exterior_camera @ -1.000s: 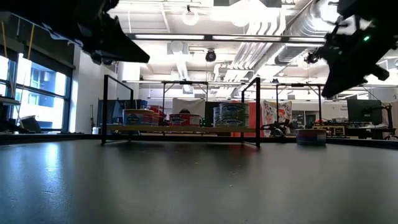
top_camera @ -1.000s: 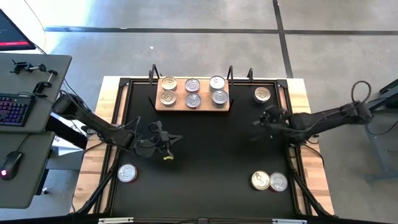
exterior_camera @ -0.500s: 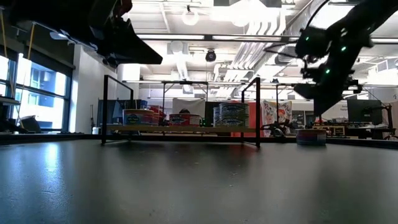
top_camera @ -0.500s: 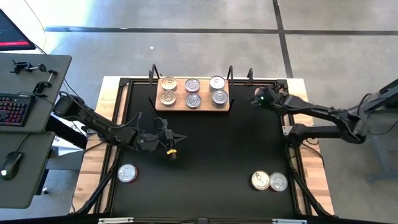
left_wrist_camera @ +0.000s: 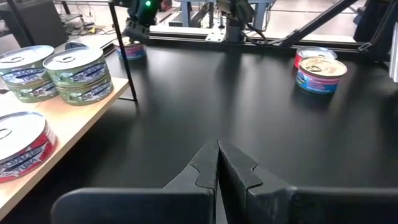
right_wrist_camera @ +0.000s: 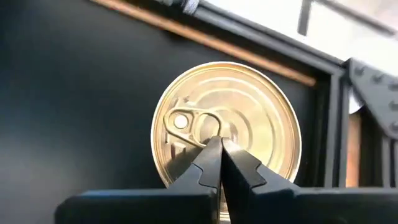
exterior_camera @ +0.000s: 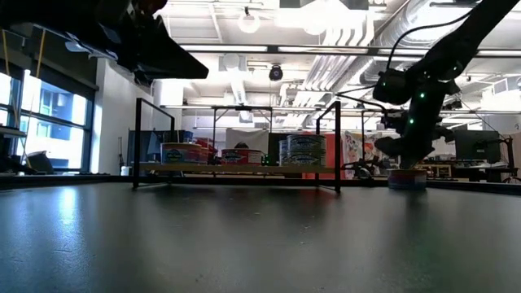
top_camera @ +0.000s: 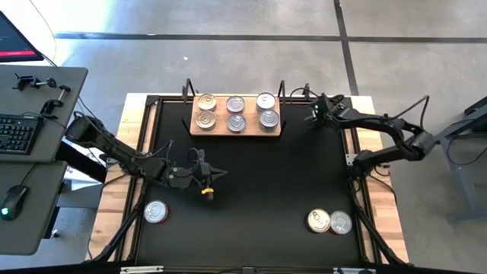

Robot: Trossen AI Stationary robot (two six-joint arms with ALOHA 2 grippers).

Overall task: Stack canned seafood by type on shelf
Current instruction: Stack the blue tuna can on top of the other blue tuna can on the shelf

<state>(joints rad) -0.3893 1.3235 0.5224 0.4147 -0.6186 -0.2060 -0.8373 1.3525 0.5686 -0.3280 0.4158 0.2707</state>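
Over the gold-lidded tin (right_wrist_camera: pixel 226 142) beside the shelf (top_camera: pixel 235 126), my right pincer (right_wrist_camera: pixel 219 147) hangs, fingers together. Six spots filled; four tins left on desk. Left pincer (left_wrist_camera: pixel 218 163) together, idle mid-mat.

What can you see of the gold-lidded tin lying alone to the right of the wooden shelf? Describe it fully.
The gold-lidded tin is a low, round metal can with a shiny ribbed lid and a pull tab. It sits upright on the black mat, alone near the far right corner, apart from the wooden shelf. The right end effector is directly above its lid with fingers shut; whether they touch it cannot be told. Its side label looks blue and reddish.
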